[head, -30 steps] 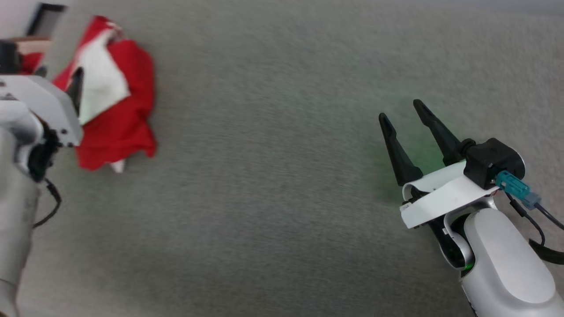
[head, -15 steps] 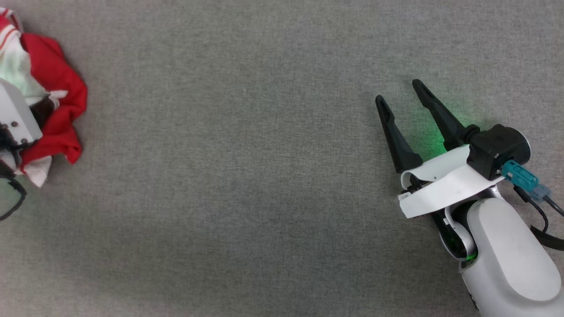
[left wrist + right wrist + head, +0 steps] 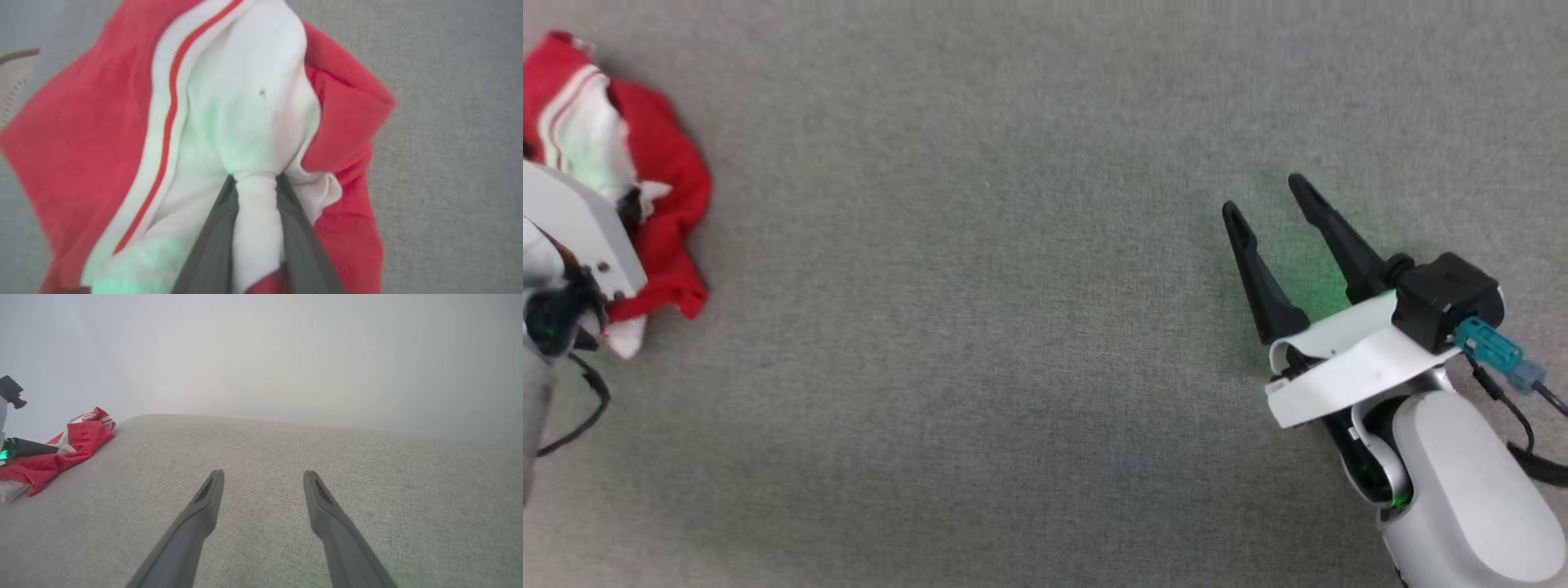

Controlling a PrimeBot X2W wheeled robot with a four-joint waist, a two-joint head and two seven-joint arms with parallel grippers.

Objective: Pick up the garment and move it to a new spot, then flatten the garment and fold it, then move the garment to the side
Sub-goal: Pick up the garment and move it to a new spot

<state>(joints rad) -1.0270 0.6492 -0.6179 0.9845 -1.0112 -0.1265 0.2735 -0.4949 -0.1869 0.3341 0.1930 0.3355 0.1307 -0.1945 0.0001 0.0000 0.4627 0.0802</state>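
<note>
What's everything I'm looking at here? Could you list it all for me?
garment: one, red with a white sleeve and red-white striped trim, crumpled at the far left of the head view
surface: one, grey woven fabric, under everything
left gripper: one, dark fingers, shut on a white fold of the garment
right gripper: one, dark fingers, open and holding nothing, over bare surface at the right
plug: one, teal, on the right wrist with a dark cable

Left tool (image 3: 255, 181): fingers closed tight, pinching a white fold of the garment (image 3: 81, 134). Right tool (image 3: 1262, 194): fingers spread wide, wrist tilted, pale forearm behind.
</note>
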